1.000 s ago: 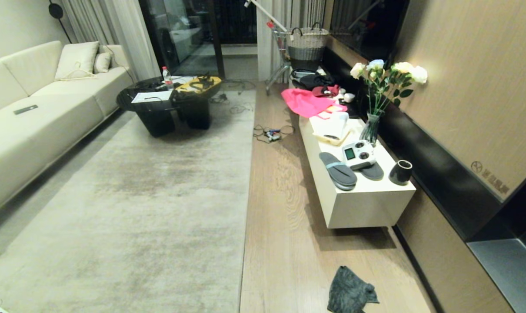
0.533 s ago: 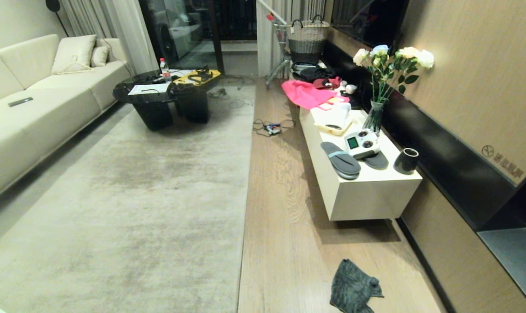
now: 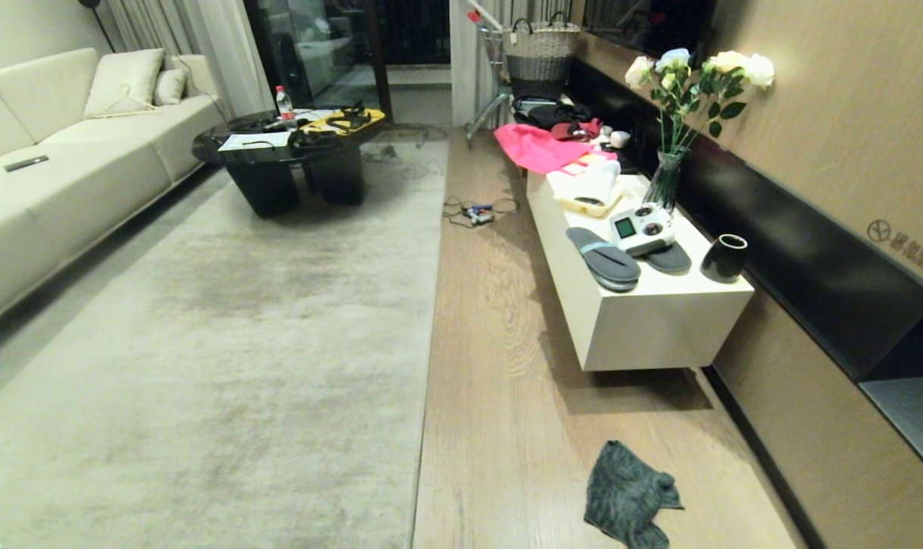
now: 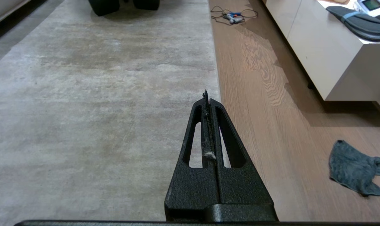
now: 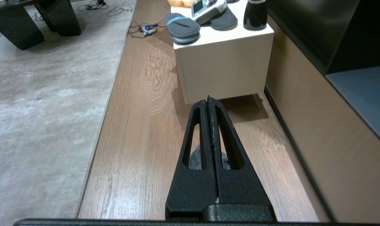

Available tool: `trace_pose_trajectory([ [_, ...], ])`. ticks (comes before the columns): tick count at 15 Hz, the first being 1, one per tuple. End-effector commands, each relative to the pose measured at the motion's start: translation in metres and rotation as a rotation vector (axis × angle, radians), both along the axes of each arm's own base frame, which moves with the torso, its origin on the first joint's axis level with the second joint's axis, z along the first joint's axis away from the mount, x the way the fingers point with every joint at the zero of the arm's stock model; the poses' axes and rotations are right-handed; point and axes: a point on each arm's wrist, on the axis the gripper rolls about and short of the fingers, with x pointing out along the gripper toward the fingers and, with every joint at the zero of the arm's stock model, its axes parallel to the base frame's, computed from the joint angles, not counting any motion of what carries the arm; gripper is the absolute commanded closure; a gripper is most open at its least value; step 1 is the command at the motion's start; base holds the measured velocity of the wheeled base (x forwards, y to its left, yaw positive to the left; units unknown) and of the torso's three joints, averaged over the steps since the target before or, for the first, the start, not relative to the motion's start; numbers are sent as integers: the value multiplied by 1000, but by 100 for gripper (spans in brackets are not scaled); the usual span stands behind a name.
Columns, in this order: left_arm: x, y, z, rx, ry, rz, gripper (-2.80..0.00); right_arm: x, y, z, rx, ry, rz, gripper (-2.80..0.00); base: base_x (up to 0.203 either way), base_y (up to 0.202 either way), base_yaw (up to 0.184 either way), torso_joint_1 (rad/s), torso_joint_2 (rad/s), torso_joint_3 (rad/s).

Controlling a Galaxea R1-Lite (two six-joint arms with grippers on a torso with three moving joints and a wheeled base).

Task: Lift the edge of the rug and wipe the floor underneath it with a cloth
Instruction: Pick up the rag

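Living-room floor (image 3: 500,396), wood-grain plank, slight sheen. Nearest: cloth (image 3: 628,496), dark teal rag, lying crumpled on bare planks, well apart from the rug; likely soft, light; pinch a raised fold. Rug (image 3: 225,366), flat; probably limp, heavy; take its bound edge. Left claw (image 4: 205,94), right claw (image 5: 208,99): both closed, empty.

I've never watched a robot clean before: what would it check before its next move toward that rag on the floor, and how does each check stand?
1. Cloth in sight, lying loose on the floor: ok.
2. Right tool empty: ok; not yet above the cloth.
3. Right tool open to grasp: not ok, shut.
4. Left tool empty, near the rug edge: ok; also shut.
5. Rug edge lifted: not ok, lies flat.
6. Path to cloth free of the cabinet: ok.
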Motion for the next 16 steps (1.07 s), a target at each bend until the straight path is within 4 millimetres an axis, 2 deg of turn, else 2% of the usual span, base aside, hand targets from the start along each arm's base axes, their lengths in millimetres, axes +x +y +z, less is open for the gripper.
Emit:
trace_pose_trajectory([
  [1,0,0,0,0,1,2,0,0,0,0,1,-2,1,0,0,0,0,4,89,100],
  [10,0,0,0,0,0,2,0,0,0,0,0,-2,0,0,0,0,0,0,0,0],
  [16,0,0,0,0,1,1,0,0,0,0,-1,0,1,0,0,0,0,10,67,72],
])
